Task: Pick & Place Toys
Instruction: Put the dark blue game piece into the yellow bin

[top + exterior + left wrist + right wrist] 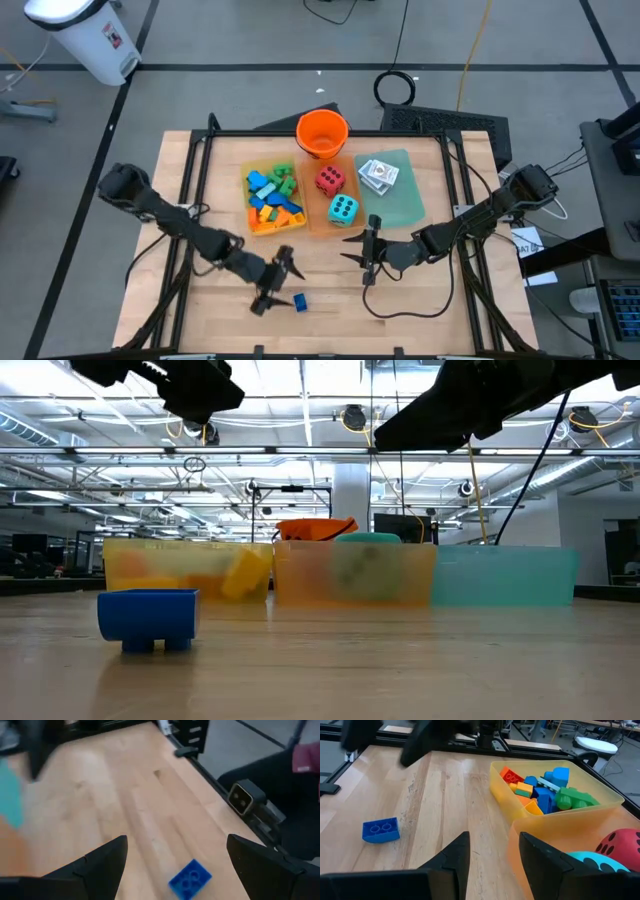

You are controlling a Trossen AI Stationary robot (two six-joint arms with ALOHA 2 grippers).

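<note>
Lying just beside left claw (277, 283): blue brick (300, 301).

Low view: tray walls blur the bricks (245, 573) and dice (367, 540); both arms are cut off at twelve o'clock.

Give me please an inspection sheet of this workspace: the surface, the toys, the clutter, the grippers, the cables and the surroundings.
Surface: wooden table, mostly bare in front of the trays.
Job's things: one blue brick lies loose on the table; mixed bricks in the yellow tray; red die and teal die in the orange tray; card packs on the green tray.
Clutter: orange bucket behind the trays.
Grippers: left gripper open, hanging over the blue brick; right gripper part open, empty, beside the orange tray.
Cables: coiled black cable on the floor.
Surroundings: white bin on the floor.
</note>
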